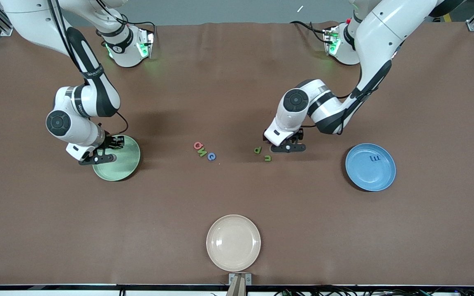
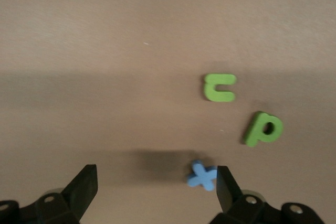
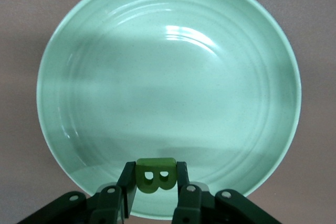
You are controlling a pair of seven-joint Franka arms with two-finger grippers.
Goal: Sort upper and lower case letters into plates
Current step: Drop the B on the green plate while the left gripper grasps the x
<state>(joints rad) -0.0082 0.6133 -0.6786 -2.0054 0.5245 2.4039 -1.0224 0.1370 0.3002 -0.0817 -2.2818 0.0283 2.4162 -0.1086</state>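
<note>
A: Right gripper (image 3: 156, 190) pinches the green B (image 3: 155, 178) over the mint plate (image 1: 132, 164), frame's left.

B: Left gripper (image 2: 155, 187), spread by the blue x (image 2: 202, 176), may nudge it away.

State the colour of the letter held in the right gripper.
Green: the letter B, best seen in the right wrist view.
</note>
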